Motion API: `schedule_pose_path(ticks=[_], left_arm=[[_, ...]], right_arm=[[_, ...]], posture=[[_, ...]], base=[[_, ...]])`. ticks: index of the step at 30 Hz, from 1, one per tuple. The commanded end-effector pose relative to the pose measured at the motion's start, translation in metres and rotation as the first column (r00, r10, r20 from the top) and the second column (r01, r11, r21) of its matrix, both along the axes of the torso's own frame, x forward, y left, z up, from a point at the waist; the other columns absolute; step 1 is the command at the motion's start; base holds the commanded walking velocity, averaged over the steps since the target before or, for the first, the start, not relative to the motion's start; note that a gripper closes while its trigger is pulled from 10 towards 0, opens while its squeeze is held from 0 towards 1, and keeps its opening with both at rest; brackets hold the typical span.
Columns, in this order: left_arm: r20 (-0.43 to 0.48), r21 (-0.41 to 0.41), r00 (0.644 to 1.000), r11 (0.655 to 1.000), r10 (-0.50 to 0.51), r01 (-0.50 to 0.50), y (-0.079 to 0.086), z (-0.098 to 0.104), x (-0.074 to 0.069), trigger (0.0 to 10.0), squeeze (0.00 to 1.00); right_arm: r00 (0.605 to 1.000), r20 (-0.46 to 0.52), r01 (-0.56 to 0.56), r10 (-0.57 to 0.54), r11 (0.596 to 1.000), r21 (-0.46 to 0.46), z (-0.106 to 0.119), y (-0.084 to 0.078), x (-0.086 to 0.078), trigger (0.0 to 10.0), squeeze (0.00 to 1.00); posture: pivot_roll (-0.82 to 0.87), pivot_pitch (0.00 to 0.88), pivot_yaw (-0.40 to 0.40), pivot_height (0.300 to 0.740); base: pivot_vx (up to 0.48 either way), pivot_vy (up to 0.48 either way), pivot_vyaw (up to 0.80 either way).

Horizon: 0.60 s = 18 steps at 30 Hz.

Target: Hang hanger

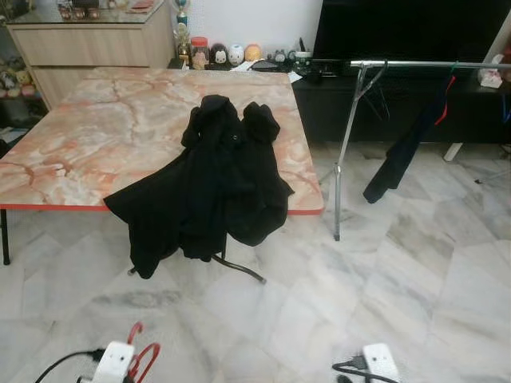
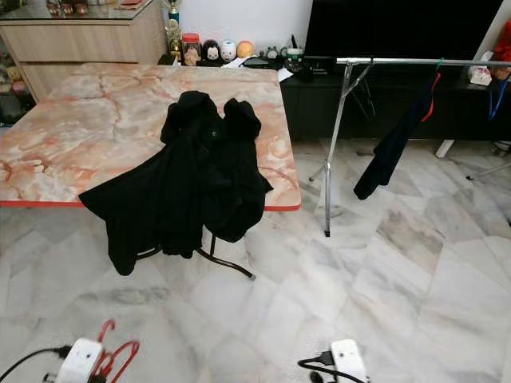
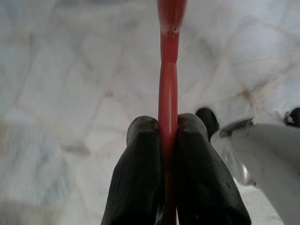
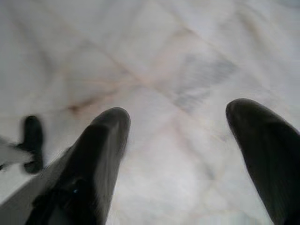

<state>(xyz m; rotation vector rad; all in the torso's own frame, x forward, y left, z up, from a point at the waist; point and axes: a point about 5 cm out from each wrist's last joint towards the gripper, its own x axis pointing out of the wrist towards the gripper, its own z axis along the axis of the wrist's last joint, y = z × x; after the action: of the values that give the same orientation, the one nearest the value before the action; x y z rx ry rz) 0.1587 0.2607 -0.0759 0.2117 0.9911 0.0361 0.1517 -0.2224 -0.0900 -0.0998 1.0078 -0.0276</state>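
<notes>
Left jaws (image 3: 168, 129) clamp red hanger (image 3: 168, 70), its top cropped.

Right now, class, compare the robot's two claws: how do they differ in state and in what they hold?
The left claw is shut, its fingers pinching a red hanger; the right claw is open, its fingers spread wide apart. The left claw carries the task's object; the right claw holds nothing, with bare marble floor between its fingers. Both have black fingers and hang low over the same pale floor.
</notes>
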Motion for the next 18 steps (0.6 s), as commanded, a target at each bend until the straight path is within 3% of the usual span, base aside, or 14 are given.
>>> schedule_pose_path(ticks=[1,11,18], left_arm=[[-0.049,-0.025,0.997,0.998,0.063,-0.065,-0.005,-0.008,-0.013,10.0,0.00],[-0.041,-0.065,0.992,0.991,0.117,-0.120,-0.023,-0.013,-0.010,10.0,0.00],[-0.090,-0.025,0.991,0.995,0.097,-0.100,-0.025,-0.015,-0.012,10.0,0.00]], right_arm=[[0.989,-0.018,0.145,-0.145,0.989,-0.022,-0.004,-0.004,-0.010,10.0,0.00],[0.983,-0.037,0.181,-0.180,0.983,0.028,-0.005,0.010,-0.003,10.0,0.00],[0.987,-0.054,0.154,-0.151,0.987,0.043,-0.005,0.013,-0.001,10.0,0.00]], posture=[[-0.03,0.000,-0.028,0.740],[-0.05,0.000,-0.028,0.740],[-0.07,0.000,-0.018,0.740]], base=[[0.000,0.000,0.00],[0.000,0.000,0.00],[0.000,0.000,0.00]])
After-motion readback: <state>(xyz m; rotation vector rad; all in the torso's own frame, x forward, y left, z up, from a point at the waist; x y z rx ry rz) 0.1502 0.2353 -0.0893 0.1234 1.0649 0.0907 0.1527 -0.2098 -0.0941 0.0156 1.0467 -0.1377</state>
